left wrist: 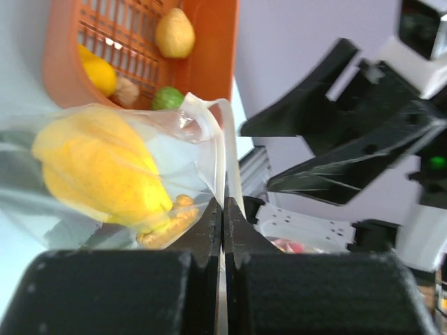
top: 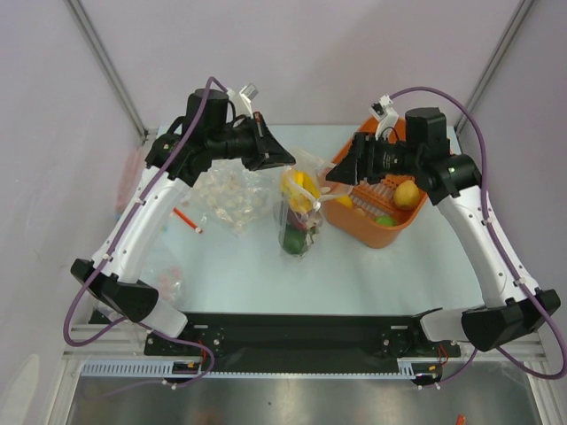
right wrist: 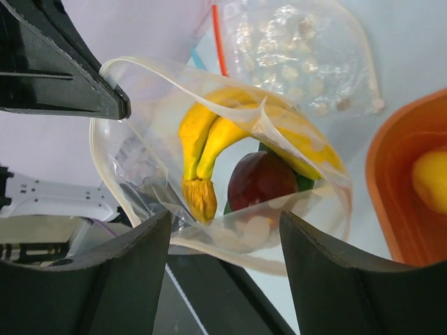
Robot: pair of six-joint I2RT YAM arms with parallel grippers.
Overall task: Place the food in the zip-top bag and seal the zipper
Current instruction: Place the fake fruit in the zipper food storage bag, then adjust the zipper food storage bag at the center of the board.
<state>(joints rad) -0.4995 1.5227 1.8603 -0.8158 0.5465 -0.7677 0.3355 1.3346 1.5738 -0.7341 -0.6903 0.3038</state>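
The dotted zip-top bag (top: 301, 212) hangs in the air above mid-table, mouth open. It holds a yellow banana (right wrist: 209, 139), a dark red apple (right wrist: 262, 178) and something green (top: 294, 239). My left gripper (top: 282, 161) is shut on the bag's mouth edge with the zipper strip (left wrist: 222, 150), holding it up; it also shows in the right wrist view (right wrist: 115, 105). My right gripper (right wrist: 223, 220) is open, its jaws either side of the bag's near rim, not gripping. The orange basket (top: 376, 232) holds lemons (top: 407, 193) and a lime (left wrist: 167, 98).
Another clear bag (top: 226, 197) with white blobs and a red strip (right wrist: 220, 35) lies left of the dotted bag. A red strip (top: 188, 219) lies on the table further left. The basket sits close to the right of the bag, under my right wrist.
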